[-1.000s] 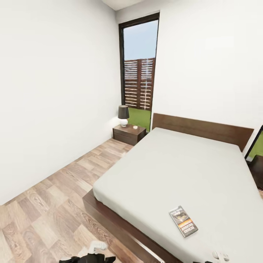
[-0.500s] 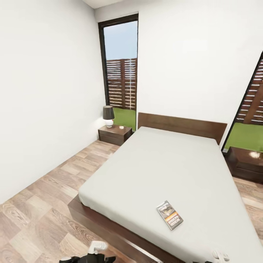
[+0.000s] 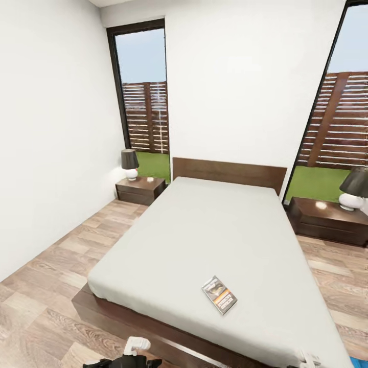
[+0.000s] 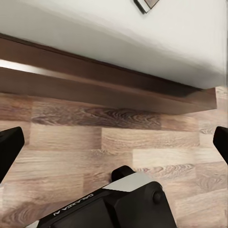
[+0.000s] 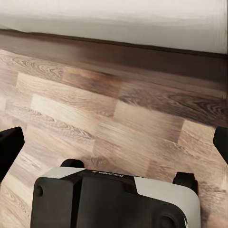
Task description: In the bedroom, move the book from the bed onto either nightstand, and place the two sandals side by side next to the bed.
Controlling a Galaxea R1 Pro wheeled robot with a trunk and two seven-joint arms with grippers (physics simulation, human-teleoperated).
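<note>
1. Dark brown wood: the left nightstand (image 3: 140,189) stands by the window, carrying a lamp (image 3: 130,163).
2. The bed (image 3: 214,240) fills the middle; the book (image 3: 219,295) lies near its foot edge.
3. The right nightstand (image 3: 327,220) is nearer the book.
4. Both grippers, left gripper (image 4: 114,142) and right gripper (image 5: 114,142), hang spread wide, holding nothing.
5. Judged step: approaching; next, reach for the book.

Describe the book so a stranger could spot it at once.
Start at the large bed with the pale mattress and dark wooden frame. Near its foot end lies the book, a small thin paperback lying flat. Its dark cover with an orange band is the only thing on the plain mattress.
</note>
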